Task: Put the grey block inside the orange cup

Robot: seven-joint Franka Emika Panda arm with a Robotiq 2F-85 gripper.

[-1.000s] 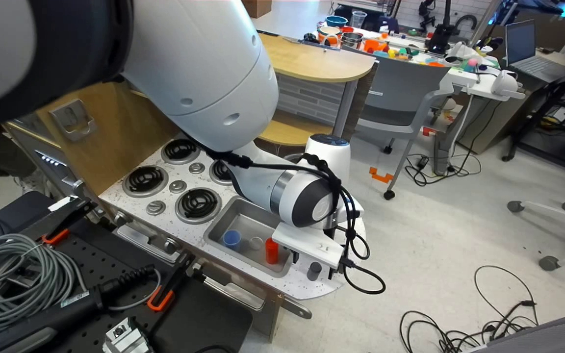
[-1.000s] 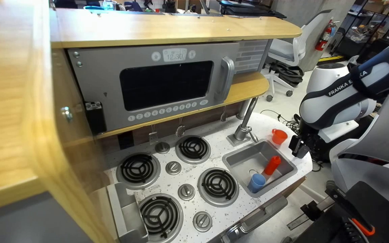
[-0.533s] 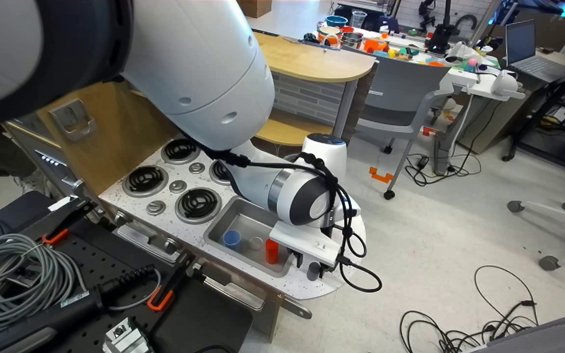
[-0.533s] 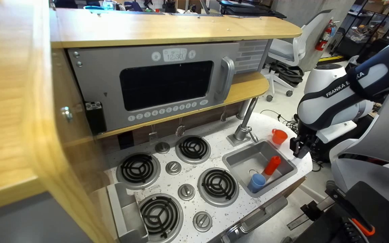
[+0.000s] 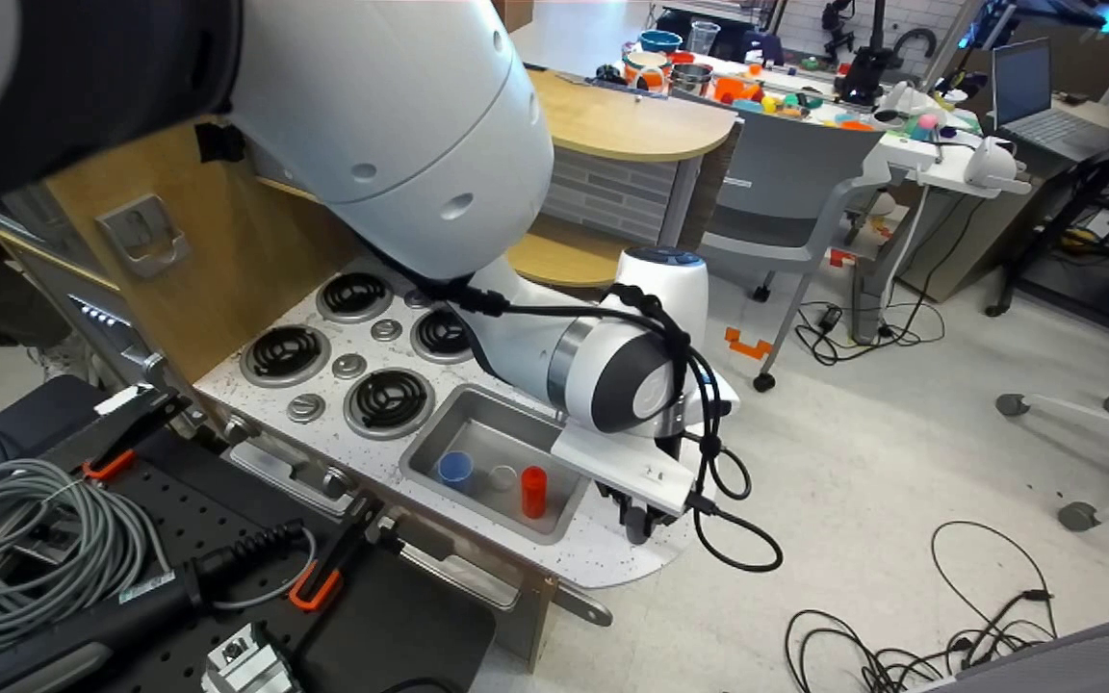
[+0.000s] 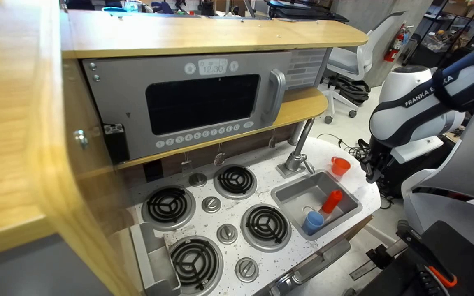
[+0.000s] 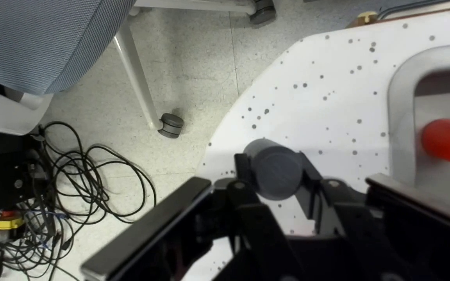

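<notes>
The grey block (image 7: 277, 173) is a dark grey cylinder, clasped on its two sides by my gripper (image 7: 275, 167). Black fingers (image 7: 242, 169) press against it in the wrist view. In an exterior view the block (image 5: 637, 526) shows low under the hand, near the rounded end of the white counter, seemingly raised a little. The orange cup (image 6: 340, 166), with a small handle, stands upright on the counter behind the sink corner. My gripper (image 6: 372, 170) is to the right of that cup in the same view. The arm hides the cup in the remaining exterior view, and the wrist view does not include it.
A grey sink basin (image 6: 290, 193) holds a red bottle (image 6: 333, 201) and a blue cup (image 6: 313, 222). A metal faucet (image 6: 296, 158) rises beside the orange cup. Past the counter's rounded edge (image 7: 225, 125) lie the floor, cables and a chair. Stove burners (image 5: 389, 399) are beyond the sink.
The jaws have shut around the grey block. Hand and block have since shifted rightward and slightly upward, away from the sink, in both exterior views. The orange cup has stayed put.
</notes>
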